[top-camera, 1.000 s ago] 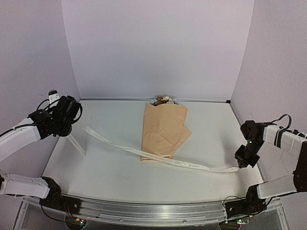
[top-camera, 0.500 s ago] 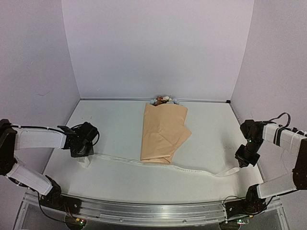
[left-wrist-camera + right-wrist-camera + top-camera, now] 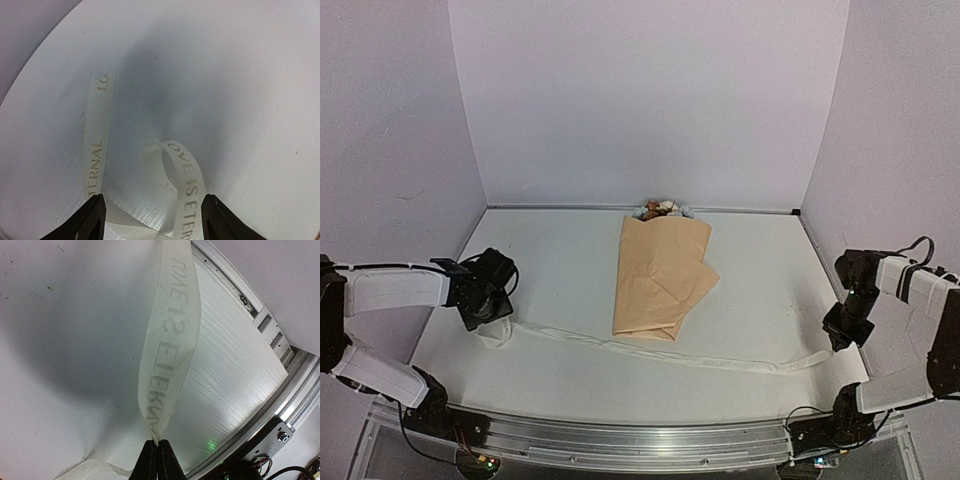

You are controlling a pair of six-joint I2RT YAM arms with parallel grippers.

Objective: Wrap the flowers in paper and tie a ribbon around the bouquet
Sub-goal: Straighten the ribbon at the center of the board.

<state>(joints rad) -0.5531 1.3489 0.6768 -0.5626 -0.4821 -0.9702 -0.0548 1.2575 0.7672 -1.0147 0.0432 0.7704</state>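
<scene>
The paper (image 3: 660,272) lies folded around the flowers (image 3: 662,209), whose blooms peek out at its far end, forming the bouquet in the middle of the table. The cream ribbon (image 3: 670,352) lies across the table just in front of the bouquet's near end. My left gripper (image 3: 492,322) hovers over the ribbon's left end. In the left wrist view that gripper (image 3: 153,216) is open, with a loose loop of lettered ribbon (image 3: 186,176) on the table between its fingers. My right gripper (image 3: 157,446) is shut on the ribbon (image 3: 167,340), pinching its right end (image 3: 825,355).
The white table (image 3: 560,260) is walled at the back and both sides. A metal rail (image 3: 640,440) runs along the near edge, also seen as the rail (image 3: 295,405) close to my right gripper.
My left arm came down from the raised left side to the table, and its gripper has now opened, releasing the ribbon's left end. The ribbon has settled flat. My right gripper shifted slightly right.
</scene>
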